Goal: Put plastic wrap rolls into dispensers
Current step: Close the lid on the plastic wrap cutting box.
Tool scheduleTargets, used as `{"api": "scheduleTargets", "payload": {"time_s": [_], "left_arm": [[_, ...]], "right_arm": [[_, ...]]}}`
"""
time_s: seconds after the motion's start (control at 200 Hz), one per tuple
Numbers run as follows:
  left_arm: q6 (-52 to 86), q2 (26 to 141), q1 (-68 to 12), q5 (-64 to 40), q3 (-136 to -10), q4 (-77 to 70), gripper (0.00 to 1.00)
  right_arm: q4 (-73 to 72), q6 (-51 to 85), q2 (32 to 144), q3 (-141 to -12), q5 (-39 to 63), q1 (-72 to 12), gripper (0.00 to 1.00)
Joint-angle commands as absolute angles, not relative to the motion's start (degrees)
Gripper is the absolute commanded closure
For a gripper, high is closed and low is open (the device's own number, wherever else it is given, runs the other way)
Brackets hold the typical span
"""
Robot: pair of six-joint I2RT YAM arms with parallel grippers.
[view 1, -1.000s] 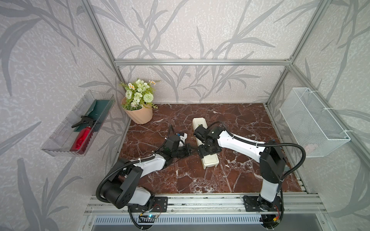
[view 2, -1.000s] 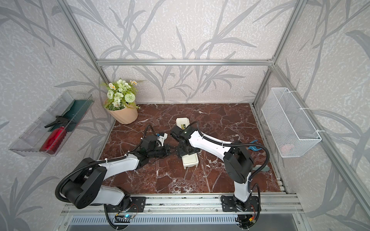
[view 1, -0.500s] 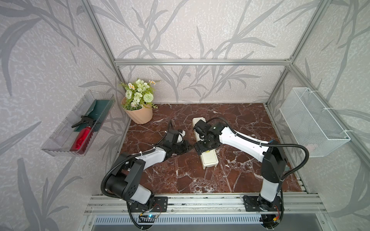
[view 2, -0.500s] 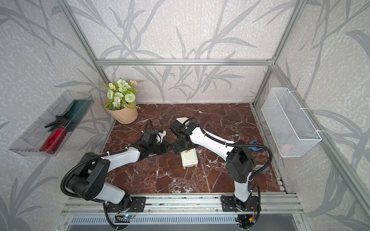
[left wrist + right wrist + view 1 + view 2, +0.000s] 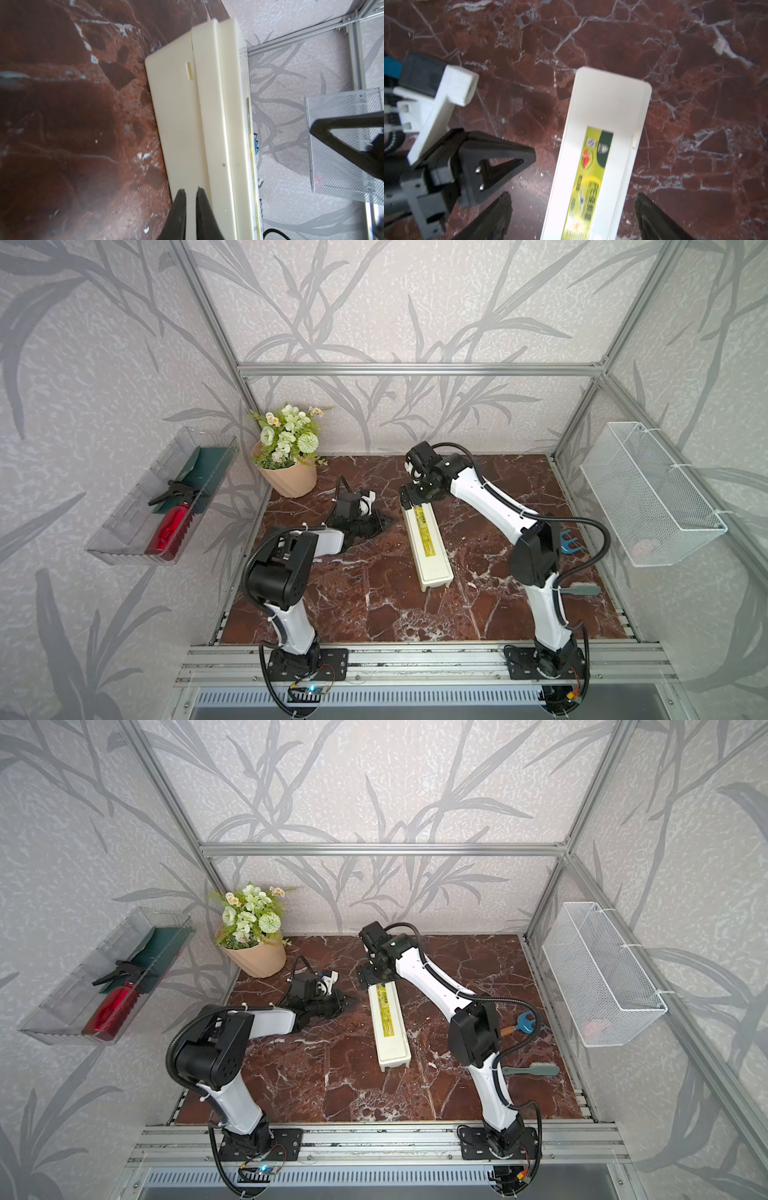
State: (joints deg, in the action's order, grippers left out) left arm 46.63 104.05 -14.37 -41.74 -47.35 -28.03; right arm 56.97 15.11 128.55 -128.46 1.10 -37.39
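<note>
1. The dispenser [image 5: 428,547] lies flat on the marble table [image 5: 365,605], lid down and label up (a yellow-green strip), well apart from the flower pot [image 5: 291,483].
2. The right gripper [image 5: 573,194] straddles the dispenser's end nearer the flower pot. Its jaws stand wide, clear of both sides, and grip nothing.
3. The left gripper [image 5: 189,190] sits between the flower pot and the dispenser. Its fingers [image 5: 180,207] are almost together with a thin slit between them, hold nothing, and point at the dispenser's side wall.

marble tabletop [image 5: 374,605] | on it — dispenser [image 5: 428,547] | flowerpot [image 5: 293,483] | brush [image 5: 582,590] | blue rake [image 5: 567,541]
</note>
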Motion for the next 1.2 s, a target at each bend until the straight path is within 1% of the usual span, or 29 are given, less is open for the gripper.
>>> {"api": "scheduleTargets", "payload": {"time_s": [0.0,0.125,0.23,0.46,0.535,0.785,1.08,1.195], "left_arm": [[48.98,106.9,-13.78,-44.11,-50.08,-35.65,0.85],[48.28,110.0,-13.27,-43.44,-52.7,-35.44,0.83],[47.99,112.21,-13.1,-43.0,-54.33,-35.94,0.81],[49.93,116.65,-12.83,-43.68,-56.8,-39.19,0.81],[50.51,117.5,-12.75,-43.73,-57.32,-40.12,0.81],[51.49,119.15,-12.73,-44.33,-58.89,-40.89,0.81],[52.32,120.36,-12.74,-44.06,-59.3,-41.67,0.82],[52.88,121.52,-12.74,-43.97,-59.93,-42.15,0.84]], "right_arm": [[63.56,11.62,134.82,-138.54,2.05,-36.46,0.1],[68.4,10.89,143.07,-151.02,-0.04,-36.18,0.1],[70.33,10.91,146.45,-156.29,-1.8,-35.71,0.09],[66.05,11.08,144.22,-148.16,-2.46,-34.76,0.1],[65.03,11.35,143.96,-146.44,-1.11,-34.22,0.1],[65.5,12.02,145.9,-148.48,1.89,-33.45,0.13],[66.27,12.89,147.63,-149.19,2.57,-33.51,0.24],[67.34,12.62,148.66,-149.94,2.86,-33.78,0.25]]}}
